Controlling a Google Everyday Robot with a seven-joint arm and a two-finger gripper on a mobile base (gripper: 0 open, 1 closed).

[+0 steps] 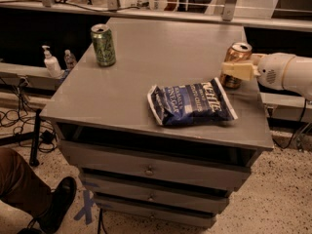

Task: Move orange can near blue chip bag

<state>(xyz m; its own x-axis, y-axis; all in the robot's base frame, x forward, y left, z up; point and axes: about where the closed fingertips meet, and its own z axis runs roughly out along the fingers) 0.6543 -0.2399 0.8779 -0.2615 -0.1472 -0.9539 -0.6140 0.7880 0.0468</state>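
Orange can [236, 56], slim copper-toned metal with a silver top, stands upright near the right edge of the grey counter [146, 72], towards the far right corner. My white pincer [233, 68] reaches in from the right and is clamped across the can's middle, one cream finger [240, 71] lying over its near side. Flat navy crinkled chip bag [192, 103] with white lettering lies just in front of the can, towards the front edge, not touching it. Green drink can [103, 45] stands well apart, by the far left corner.
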